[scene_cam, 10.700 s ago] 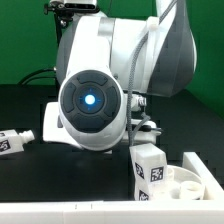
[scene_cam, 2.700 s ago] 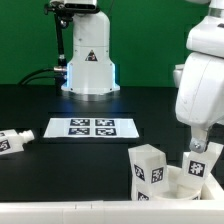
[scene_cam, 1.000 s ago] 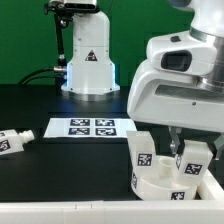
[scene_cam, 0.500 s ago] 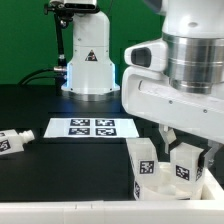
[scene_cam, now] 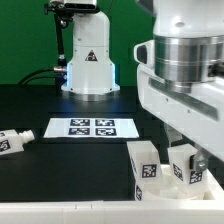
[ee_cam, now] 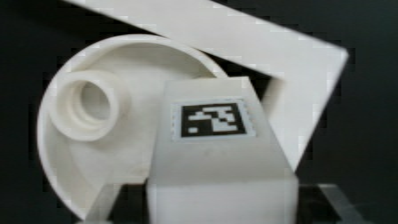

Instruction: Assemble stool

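Black matte worktop (scene_cam: 60, 165) lies under everything you are working with, with a green wall (scene_cam: 20, 40) behind it and the arm's white base (scene_cam: 90, 65) standing at the far edge. Your claw (scene_cam: 186, 166) is closed on an upright white leg (scene_cam: 185, 172), one finger on each side. It is close to the worktop's near edge, toward the exterior view's right.

In the wrist view that leg's tag faces the camera. The round seat (ee_cam: 98, 160) sits just behind it with a round socket showing; whether leg and seat touch, you cannot tell. A second leg (scene_cam: 147, 170) stands upright just beside the gripped one, on the exterior view's left of it. A third leg (scene_cam: 12, 141) lies flat at the worktop's edge on the exterior view's left, well apart from the others. The marker board (scene_cam: 90, 128) lies mid-worktop. A white rail (scene_cam: 60, 213) runs along the near edge.
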You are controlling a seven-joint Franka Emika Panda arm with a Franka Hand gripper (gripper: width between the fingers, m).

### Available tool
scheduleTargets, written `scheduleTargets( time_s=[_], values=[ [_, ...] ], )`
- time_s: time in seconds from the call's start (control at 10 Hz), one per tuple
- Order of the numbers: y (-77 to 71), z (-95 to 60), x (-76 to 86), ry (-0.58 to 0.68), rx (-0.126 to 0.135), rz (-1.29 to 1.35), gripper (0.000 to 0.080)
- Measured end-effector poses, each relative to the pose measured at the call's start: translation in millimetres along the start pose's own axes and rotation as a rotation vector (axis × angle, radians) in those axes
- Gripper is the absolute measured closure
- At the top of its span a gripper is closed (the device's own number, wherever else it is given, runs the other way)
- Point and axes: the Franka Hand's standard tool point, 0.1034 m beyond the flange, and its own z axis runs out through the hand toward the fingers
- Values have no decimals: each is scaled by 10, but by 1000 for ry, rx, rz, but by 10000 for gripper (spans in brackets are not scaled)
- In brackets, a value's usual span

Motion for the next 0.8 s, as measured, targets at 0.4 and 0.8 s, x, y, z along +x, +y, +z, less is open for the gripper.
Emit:
scheduleTargets(
  time_s=[0.4,0.8],
  values=[
    [70,6,-18,-24,69,427,465],
    [117,16,-61,-59,189,794,465]
  ],
)
